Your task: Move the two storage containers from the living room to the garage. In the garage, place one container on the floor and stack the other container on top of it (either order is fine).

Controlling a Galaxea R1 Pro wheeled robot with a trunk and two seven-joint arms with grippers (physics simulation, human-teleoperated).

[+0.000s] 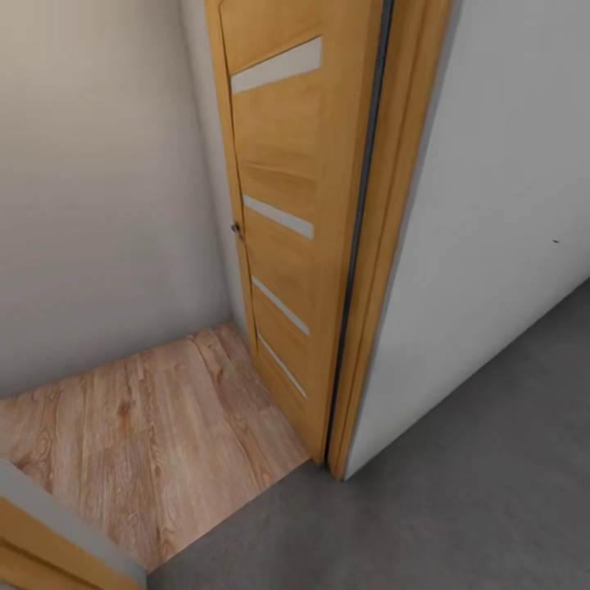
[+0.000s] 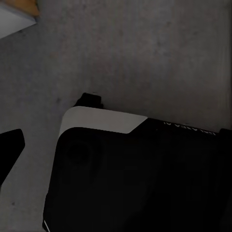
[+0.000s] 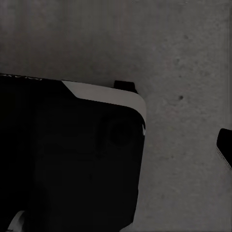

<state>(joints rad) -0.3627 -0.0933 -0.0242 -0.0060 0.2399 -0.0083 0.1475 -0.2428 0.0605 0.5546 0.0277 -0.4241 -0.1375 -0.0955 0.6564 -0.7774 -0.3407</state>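
Doorway between two floorings, seen from my head camera. The dark grey speckled floor (image 1: pixel 459 508) of the garage fills the near right of the view and meets the light wood-plank floor (image 1: pixel 156 426) along a slanting threshold line. An orange-brown wooden door (image 1: pixel 287 221) with four narrow pale inlaid strips stands open, swung back over the planks; its small dark handle (image 1: pixel 237 229) sits on the edge toward the wall. The door's matching frame (image 1: pixel 385 246) runs just beside it, and a plain white wall (image 1: pixel 500 229) extends rightward from the frame down to the concrete. A second white wall (image 1: pixel 98 188) closes the far side of the planked area. At the near left corner, the other side of the door frame (image 1: pixel 49 545) shows.

From my left wrist, the concrete floor (image 2: pixel 145 53) lies beneath my black, white-edged base (image 2: pixel 135 174); my right wrist gives the same floor (image 3: pixel 188 58) and base (image 3: pixel 67 154). I cannot tell how either pincer's jaws stand.
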